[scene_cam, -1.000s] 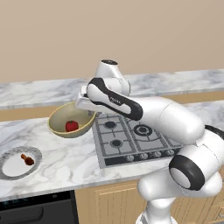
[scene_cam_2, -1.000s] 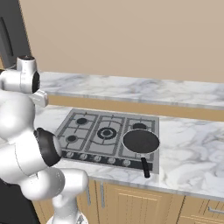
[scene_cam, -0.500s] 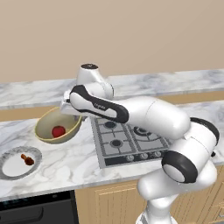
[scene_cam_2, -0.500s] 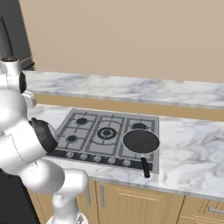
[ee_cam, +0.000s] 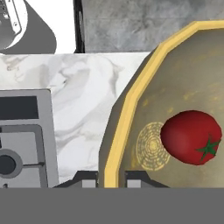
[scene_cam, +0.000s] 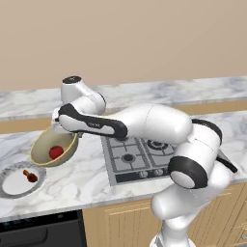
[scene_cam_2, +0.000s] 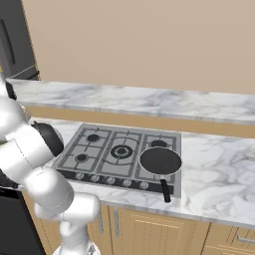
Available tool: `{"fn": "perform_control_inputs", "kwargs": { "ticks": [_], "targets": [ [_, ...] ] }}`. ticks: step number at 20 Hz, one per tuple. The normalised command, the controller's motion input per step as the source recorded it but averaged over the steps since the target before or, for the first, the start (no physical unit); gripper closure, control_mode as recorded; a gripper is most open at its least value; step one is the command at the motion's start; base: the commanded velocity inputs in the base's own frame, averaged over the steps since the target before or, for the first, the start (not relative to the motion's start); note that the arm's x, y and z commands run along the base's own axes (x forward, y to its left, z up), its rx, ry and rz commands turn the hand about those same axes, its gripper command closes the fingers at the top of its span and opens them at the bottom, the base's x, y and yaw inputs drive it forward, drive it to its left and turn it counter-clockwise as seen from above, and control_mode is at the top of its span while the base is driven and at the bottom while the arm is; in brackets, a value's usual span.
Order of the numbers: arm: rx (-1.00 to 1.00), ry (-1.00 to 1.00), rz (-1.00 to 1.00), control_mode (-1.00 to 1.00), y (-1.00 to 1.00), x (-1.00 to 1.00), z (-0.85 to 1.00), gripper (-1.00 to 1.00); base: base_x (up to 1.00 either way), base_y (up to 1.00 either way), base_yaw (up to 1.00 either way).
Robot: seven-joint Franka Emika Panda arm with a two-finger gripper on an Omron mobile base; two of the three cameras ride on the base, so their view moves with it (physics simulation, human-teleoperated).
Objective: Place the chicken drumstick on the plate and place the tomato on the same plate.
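Pinching the yellow rim of the tan-olive bowl [ee_cam: 131,109], the gripper [ee_cam: 111,178] has its fingertips closed on either side of that edge at six o'clock in the hand view. The tomato [scene_cam: 56,152] sits inside the bowl. The chicken drumstick [scene_cam: 30,176] lies on the plate [scene_cam: 10,190], at seven o'clock from the bowl, on the marble counter [scene_cam: 77,185].

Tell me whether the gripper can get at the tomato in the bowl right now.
Probably not directly: the gripper is shut on the bowl rim, carrying it tilted. The tomato lies loose and uncovered inside, so the gripper would have to let go of the rim first. The drumstick already lies on the plate.
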Motion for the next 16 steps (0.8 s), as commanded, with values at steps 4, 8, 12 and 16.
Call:
{"fn": "perform_control_inputs", "kwargs": {
  "ticks": [4, 8, 12, 16],
  "targets": [
    [-0.15, -0.02, 0.00, -1.00, 0.38, 0.08, -0.08, 1.00, 0.00, 0.00, 0.00],
    [-0.18, -0.02, -0.01, -1.00, 0.26, 0.08, -0.12, 1.00, 0.00, 0.00, 0.00],
    [-0.18, -0.03, -0.02, -1.00, 0.20, 0.13, -0.11, 1.00, 0.00, 0.00, 0.00],
    [-0.12, -0.07, 0.00, -1.00, 0.27, 0.15, -0.04, 1.00, 0.00, 0.00, 0.00]
  ]
}}
